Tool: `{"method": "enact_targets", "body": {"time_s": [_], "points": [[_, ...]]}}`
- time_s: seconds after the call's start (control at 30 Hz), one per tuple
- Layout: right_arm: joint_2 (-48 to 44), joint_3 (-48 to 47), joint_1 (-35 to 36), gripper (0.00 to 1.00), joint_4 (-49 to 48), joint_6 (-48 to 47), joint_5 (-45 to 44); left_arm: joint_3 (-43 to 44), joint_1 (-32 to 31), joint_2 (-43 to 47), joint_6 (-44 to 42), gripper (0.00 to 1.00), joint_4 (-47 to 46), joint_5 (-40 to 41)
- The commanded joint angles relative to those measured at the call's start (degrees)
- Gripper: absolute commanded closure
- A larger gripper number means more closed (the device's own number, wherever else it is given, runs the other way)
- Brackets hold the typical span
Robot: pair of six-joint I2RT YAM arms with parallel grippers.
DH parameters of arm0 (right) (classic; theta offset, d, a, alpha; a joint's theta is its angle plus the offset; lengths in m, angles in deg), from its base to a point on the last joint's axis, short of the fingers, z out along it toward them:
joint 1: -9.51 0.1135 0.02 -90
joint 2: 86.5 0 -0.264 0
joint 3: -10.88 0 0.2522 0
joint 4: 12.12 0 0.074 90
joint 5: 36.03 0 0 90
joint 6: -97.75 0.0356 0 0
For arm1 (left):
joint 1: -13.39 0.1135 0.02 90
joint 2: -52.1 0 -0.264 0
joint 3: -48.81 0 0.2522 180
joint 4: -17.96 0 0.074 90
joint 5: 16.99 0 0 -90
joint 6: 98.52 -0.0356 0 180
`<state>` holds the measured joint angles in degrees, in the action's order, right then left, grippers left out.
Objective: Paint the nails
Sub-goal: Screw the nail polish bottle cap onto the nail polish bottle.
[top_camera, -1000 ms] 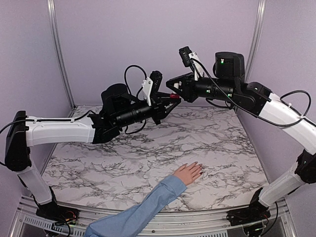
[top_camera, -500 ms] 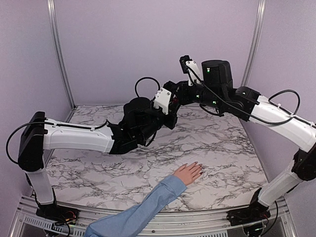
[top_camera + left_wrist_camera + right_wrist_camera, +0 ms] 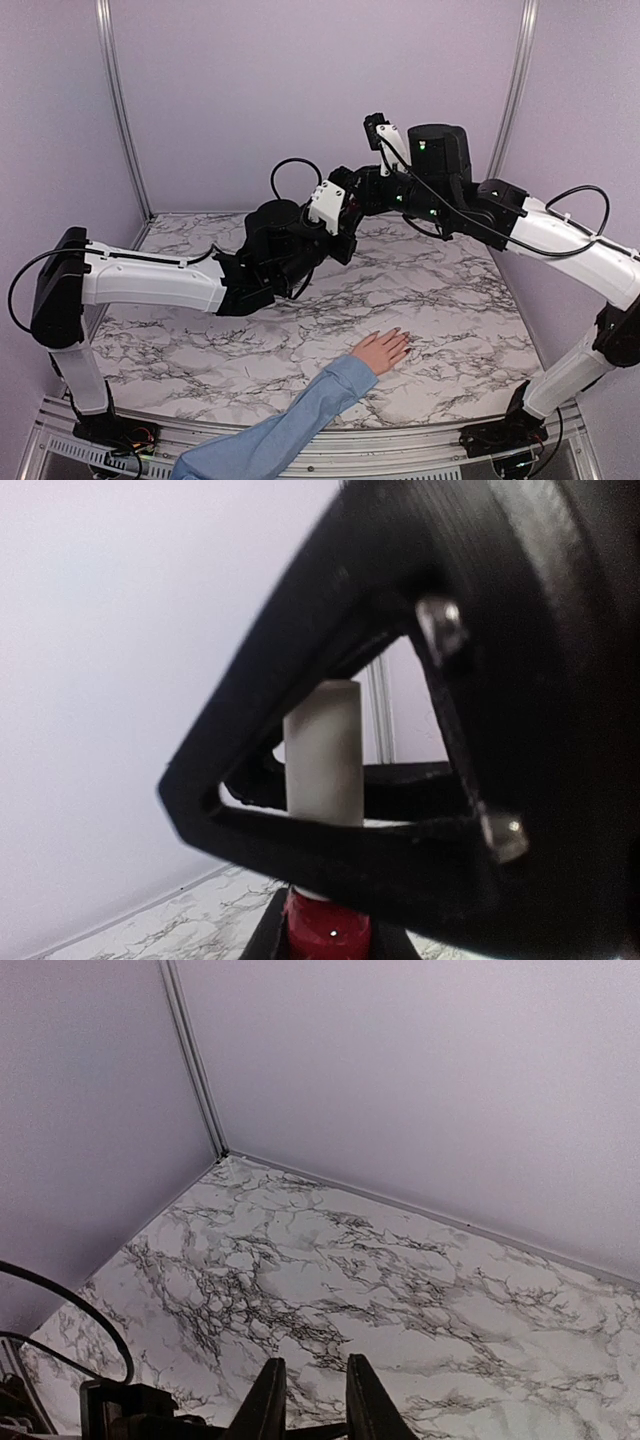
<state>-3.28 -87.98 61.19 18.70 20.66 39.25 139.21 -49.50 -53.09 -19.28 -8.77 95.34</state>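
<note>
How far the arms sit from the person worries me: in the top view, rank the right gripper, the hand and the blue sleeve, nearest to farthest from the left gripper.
From the left gripper:
1. The right gripper, meeting it, raised near the back.
2. The hand, flat on the table toward the front.
3. The blue sleeve, in front of the hand, crossing the front edge.
</note>
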Motion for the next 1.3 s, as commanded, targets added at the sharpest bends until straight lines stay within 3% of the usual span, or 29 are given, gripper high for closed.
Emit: {"method": "enact_targets", "body": {"time_s": [0.0, 0.1, 0.27, 0.67, 0.9, 1.27], "points": [[-2.63, -0.44, 1.76, 0.73, -2.35, -1.53, 4.36, -4.10, 1.48, 4.16, 1.40, 1.00, 0.15, -6.63], [-3.63, -0.10, 1.34, 0.59, -2.20, -1.97, 5.59, -6.89, 2.83, 6.35, 2.69, 1.00, 0.02, -11.31], [-5.39, 0.47, -0.32, 0.44, -2.08, -3.63, 13.42, -10.45, 5.70, 9.70, 5.43, 1.00, -0.09, -21.70], [-10.27, 2.60, -4.40, 0.32, -3.41, -11.71, 47.83, -9.19, 13.25, 12.31, 18.78, 1.00, -1.96, -67.39], [-9.16, 1.07, -4.40, 0.38, -1.54, -15.68, 58.58, -4.65, 13.48, 9.93, 24.54, 1.00, -2.05, -80.44], [-6.04, -2.54, -4.44, 0.59, 2.17, -17.24, 63.64, -0.22, 13.50, 7.30, 30.13, 1.00, -2.20, -86.76]]}}
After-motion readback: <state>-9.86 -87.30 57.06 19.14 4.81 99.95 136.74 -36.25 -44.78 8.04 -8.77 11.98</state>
